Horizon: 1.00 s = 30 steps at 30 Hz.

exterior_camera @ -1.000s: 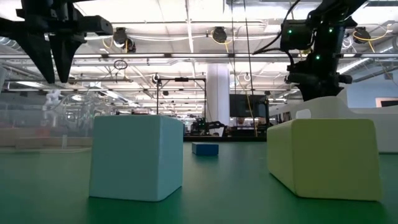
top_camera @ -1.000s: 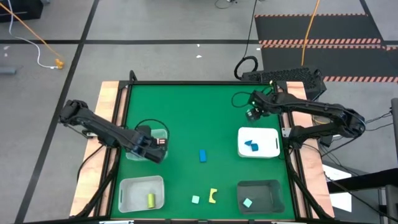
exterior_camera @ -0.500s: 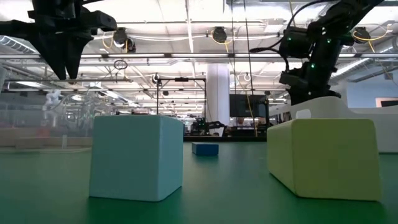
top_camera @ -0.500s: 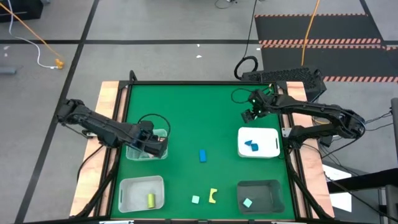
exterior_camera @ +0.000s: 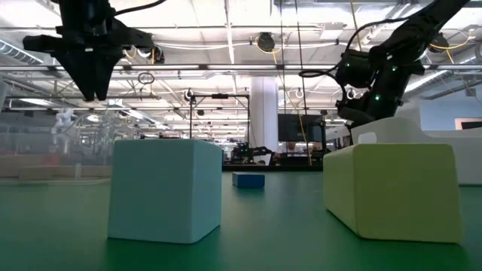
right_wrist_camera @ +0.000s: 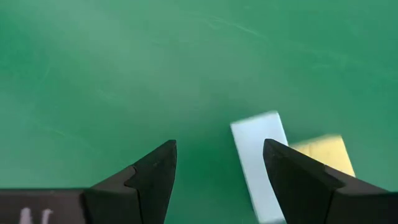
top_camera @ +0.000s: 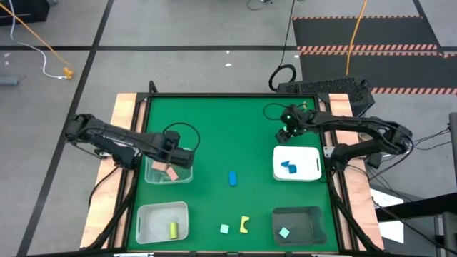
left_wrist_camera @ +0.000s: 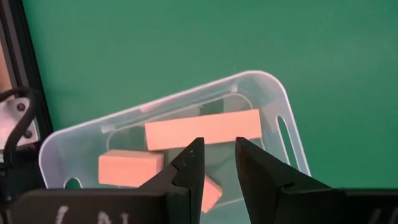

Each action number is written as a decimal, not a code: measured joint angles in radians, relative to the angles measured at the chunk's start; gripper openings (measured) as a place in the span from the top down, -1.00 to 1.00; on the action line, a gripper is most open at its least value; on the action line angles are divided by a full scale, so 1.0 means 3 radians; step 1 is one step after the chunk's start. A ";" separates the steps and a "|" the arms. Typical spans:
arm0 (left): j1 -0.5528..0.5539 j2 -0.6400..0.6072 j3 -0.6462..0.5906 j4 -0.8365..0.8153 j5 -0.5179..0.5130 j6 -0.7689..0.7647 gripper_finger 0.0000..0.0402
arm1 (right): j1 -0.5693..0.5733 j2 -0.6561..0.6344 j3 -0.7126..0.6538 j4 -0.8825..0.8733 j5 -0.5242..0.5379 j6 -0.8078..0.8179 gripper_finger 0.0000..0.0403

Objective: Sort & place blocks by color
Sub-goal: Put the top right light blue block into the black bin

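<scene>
My left gripper (left_wrist_camera: 217, 146) hangs over the clear tray (top_camera: 150, 176) at the table's left, fingers a narrow gap apart with nothing between them. Three salmon blocks (left_wrist_camera: 202, 129) lie on that tray's floor. My right gripper (right_wrist_camera: 217, 155) is partly open and empty, above bare table beyond the white tray (top_camera: 310, 173). A blue block (top_camera: 232, 178) lies mid-table. A light teal block (top_camera: 225, 228) and a yellow-green block (top_camera: 245, 224) rest near the near edge; both fill the low view's foreground.
The white tray holds blue blocks (top_camera: 288, 166). A second clear tray (top_camera: 146, 214) at the near left holds a yellow-green block (top_camera: 173, 228). A dark tray (top_camera: 308, 214) at the near right holds a teal block (top_camera: 284, 233). Cables (top_camera: 275, 112) lie near the far right corner.
My left gripper has moved toward the table's far edge, from over the clear tray's middle to its far-right rim, uncovering the salmon blocks inside. My right gripper has drifted slightly toward the table's left. No block on the table has moved.
</scene>
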 joint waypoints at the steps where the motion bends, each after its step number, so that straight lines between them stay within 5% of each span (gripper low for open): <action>1: 0.0023 0.0000 0.0000 0.0000 0.0000 0.0037 0.54 | 0.0000 0.0044 0.0000 0.0062 0.0000 -0.0053 -0.16; 30: 0.0084 0.0000 0.0000 0.0252 0.0000 0.0086 0.54 | -0.0416 0.0241 0.0000 0.0273 -0.0012 -0.0554 -0.16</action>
